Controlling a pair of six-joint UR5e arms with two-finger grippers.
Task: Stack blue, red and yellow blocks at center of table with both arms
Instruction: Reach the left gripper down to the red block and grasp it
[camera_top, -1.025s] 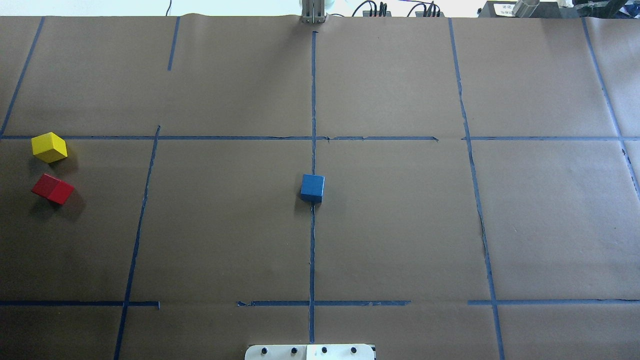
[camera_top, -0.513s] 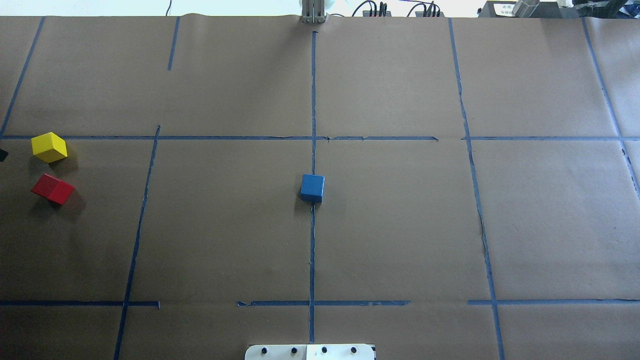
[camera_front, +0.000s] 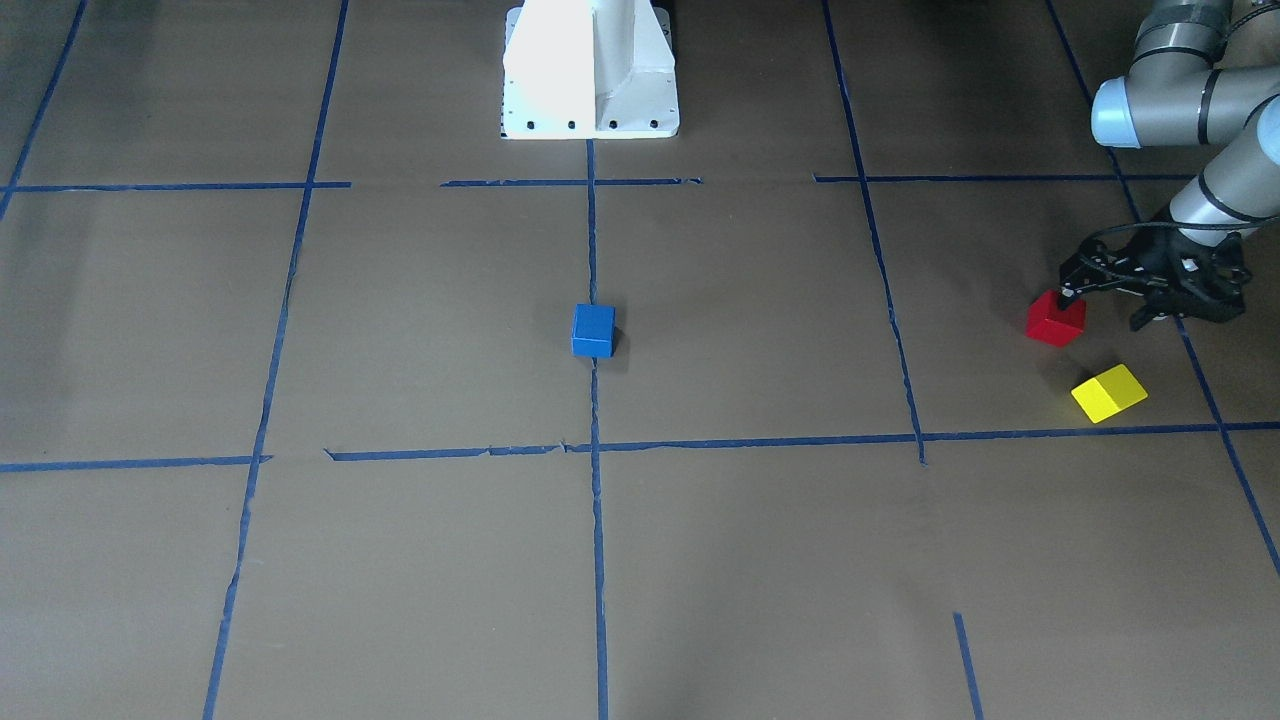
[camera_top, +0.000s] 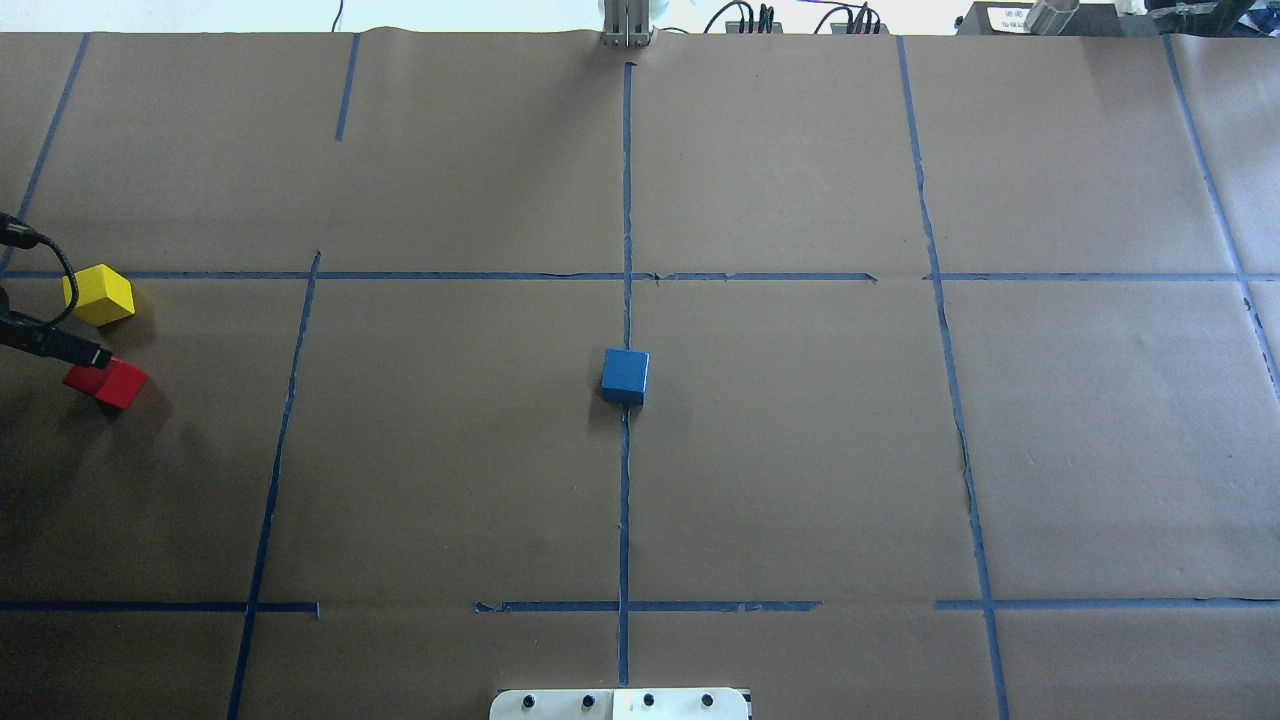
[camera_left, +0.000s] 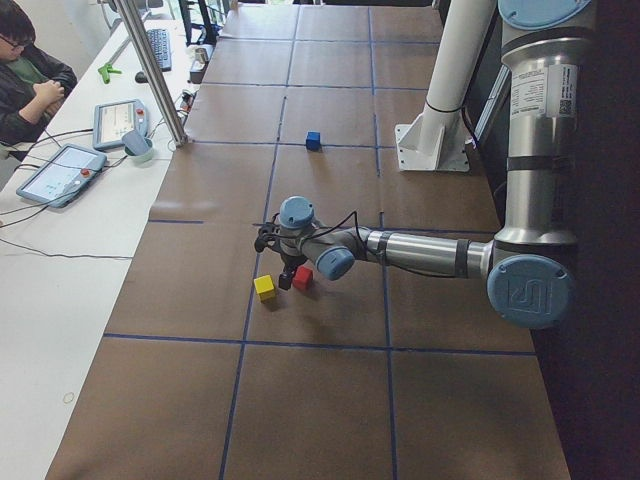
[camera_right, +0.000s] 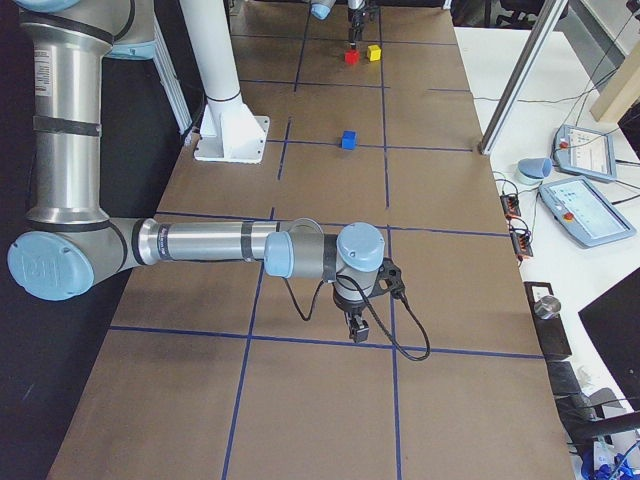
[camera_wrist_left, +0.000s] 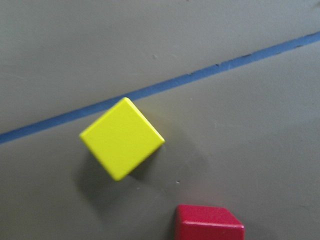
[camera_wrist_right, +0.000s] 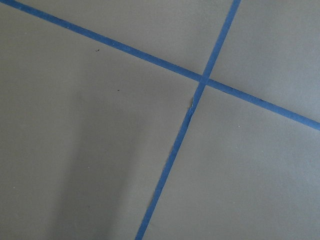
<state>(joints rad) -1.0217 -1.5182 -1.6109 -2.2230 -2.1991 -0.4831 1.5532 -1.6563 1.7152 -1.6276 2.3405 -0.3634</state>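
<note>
The blue block (camera_top: 625, 375) sits at the table's center, also in the front view (camera_front: 593, 331). The red block (camera_top: 115, 383) and the yellow block (camera_top: 98, 294) lie close together at the far left edge. My left gripper (camera_front: 1105, 306) hovers open just over the red block (camera_front: 1055, 320), one fingertip (camera_front: 1069, 292) above its top, with the yellow block (camera_front: 1108, 392) beside it. The left wrist view shows the yellow block (camera_wrist_left: 121, 138) and the red block's top (camera_wrist_left: 210, 224). My right gripper (camera_right: 358, 330) hangs over bare table near the right end; I cannot tell its state.
The robot's white base (camera_front: 590, 70) stands at the near middle edge. Blue tape lines (camera_top: 626, 200) grid the brown paper. A side table with tablets (camera_left: 60, 170) and a seated person (camera_left: 25, 75) are beyond the far edge.
My left gripper has come in from the left edge of the overhead view and now reaches over the red block. The blocks have not moved.
</note>
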